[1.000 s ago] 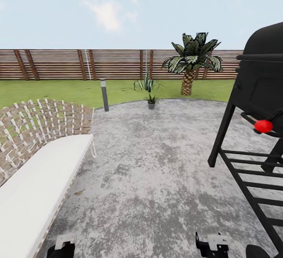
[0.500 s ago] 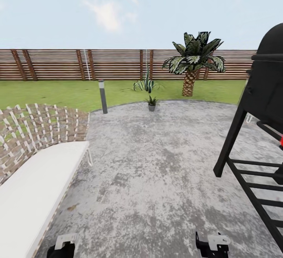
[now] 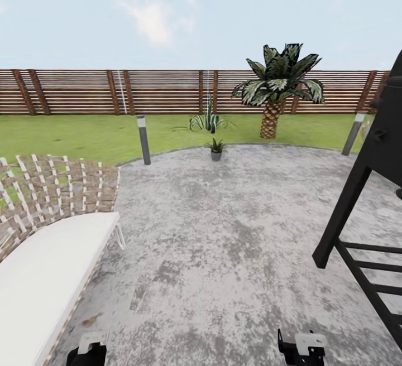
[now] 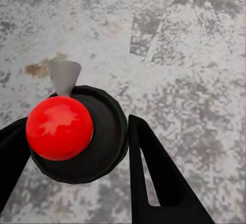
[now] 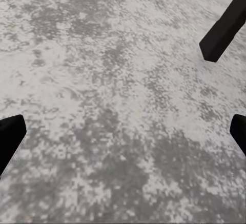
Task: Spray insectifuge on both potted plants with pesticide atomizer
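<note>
- The left gripper (image 4: 77,147) sat low at the near edge of the head view, and its two black fingers (image 4: 154,178) pinched the pesticide atomizer (image 4: 77,134), a round black thing with a red ball on top and a small grey nozzle.
- The right gripper (image 5: 123,131) hung over bare grey ground with its jaws spread wide and nothing between them.
- Both grippers were over the round grey patio (image 3: 223,232), which lay wide and open in the middle.
- On the left, a woven bench with a white cushion (image 3: 39,265) edged the patio.
- On the right, the black legs of a grill (image 3: 363,232) stood at the patio's edge.
- One potted plant (image 3: 216,148) stood far ahead at the back rim of the patio, well apart from both grippers.
- A short grey lamp post (image 3: 144,140) stood at the rim to its left, and another (image 3: 353,131) at the far right.
- Behind the rim was the green lawn (image 3: 84,137) with a striped agave (image 3: 209,120) and a palm (image 3: 276,90).
- A brown slatted fence (image 3: 84,91) closed the garden at the back.
</note>
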### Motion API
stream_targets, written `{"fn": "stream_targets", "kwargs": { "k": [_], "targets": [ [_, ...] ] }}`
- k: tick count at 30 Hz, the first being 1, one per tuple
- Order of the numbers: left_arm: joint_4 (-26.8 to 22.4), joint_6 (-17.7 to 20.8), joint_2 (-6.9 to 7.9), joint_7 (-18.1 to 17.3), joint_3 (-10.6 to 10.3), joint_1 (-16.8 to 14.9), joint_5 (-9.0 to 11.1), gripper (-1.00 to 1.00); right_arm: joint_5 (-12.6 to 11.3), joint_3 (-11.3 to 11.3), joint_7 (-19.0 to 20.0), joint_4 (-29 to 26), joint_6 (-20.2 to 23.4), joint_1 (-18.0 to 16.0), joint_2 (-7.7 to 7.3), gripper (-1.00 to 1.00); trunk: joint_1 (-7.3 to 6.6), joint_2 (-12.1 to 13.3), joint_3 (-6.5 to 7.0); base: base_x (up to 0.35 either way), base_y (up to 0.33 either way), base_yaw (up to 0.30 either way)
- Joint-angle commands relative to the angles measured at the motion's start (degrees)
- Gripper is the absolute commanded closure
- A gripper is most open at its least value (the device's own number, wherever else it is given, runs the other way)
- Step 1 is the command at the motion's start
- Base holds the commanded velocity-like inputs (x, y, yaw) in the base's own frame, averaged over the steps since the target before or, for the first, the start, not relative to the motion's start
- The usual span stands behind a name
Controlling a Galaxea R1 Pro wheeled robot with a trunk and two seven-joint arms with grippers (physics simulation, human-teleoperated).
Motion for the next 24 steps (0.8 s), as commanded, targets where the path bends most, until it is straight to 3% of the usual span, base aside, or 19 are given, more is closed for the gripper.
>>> {"fn": "stream_targets", "kwargs": {
  "k": [1,24],
  "targets": [
    [0.1,-0.1,0.00,-0.5,0.4,0.0,0.3,1.00,0.6,-0.2,-0.4,0.1,-0.1,0.0,0.00,-1.00,0.02,0.0,-0.05,0.339,0.000,0.000],
    [0.1,-0.1,0.00,-0.5,0.4,0.0,0.2,1.00,0.6,-0.2,-0.4,0.1,-0.1,0.0,0.00,-1.00,0.02,0.0,-0.05,0.339,0.000,0.000]
  ]
}}
